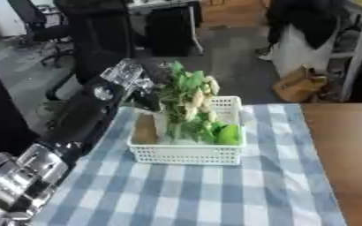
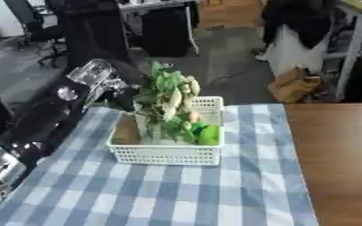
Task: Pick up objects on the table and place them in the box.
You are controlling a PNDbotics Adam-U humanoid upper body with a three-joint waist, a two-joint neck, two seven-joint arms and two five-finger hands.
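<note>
A white lattice box stands on the blue-and-white checked cloth. A bunch of green leaves with pale flowers stands upright over its middle, stems down inside the box. My left hand reaches in from the lower left along its black and silver arm, and its fingers curl at the left side of the bunch, just above the box's far-left corner. Inside the box a brown object leans against the left wall and a bright green object lies at the right. My right hand shows in no view.
Bare brown tabletop runs down the right side beyond the cloth. Past the table's far edge are a grey floor, a brown bag and dark chairs and furniture.
</note>
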